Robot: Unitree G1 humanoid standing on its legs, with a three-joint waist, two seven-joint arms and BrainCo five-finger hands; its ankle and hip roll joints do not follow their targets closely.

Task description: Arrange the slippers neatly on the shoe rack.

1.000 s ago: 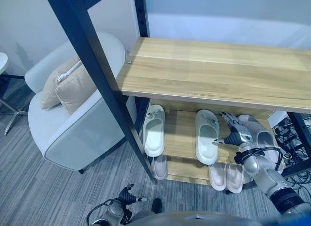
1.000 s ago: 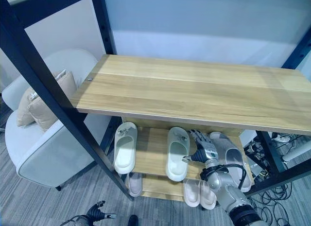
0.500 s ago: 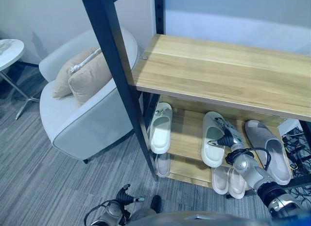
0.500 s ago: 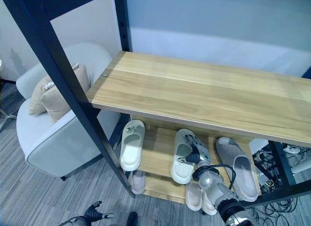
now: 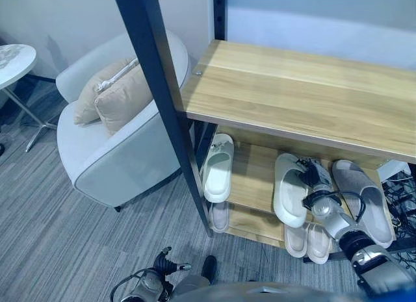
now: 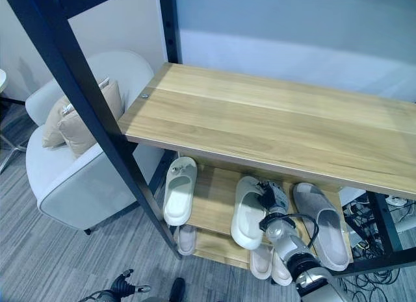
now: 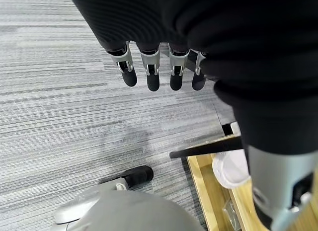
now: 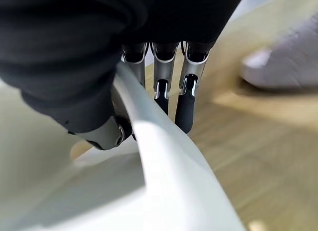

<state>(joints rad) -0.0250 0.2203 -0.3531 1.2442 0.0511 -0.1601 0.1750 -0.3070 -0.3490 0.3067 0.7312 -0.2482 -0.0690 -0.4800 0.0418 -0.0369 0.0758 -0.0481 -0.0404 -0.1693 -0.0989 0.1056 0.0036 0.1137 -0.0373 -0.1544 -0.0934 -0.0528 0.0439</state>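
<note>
On the shoe rack (image 5: pixel 305 100)'s middle shelf, right hand (image 5: pixel 311 178) pinches the white slipper (image 5: pixel 288 193)'s sidewall, probably light, flexible foam; left hand (image 7: pixel 159 67) hangs open.

Three slippers are counted on the middle board of the shoe rack (image 5: pixel 305 94): a white slipper (image 5: pixel 218 167) at its left edge; a second white slipper (image 5: pixel 290 189) near the middle; a grey slipper (image 5: pixel 364 199) at its right edge; three pale slippers (image 5: pixel 308 240) are seen on the bottom board; one armchair (image 5: pixel 117 159) with two cushions (image 5: pixel 110 94); one round side table (image 5: pixel 13 58).
</note>
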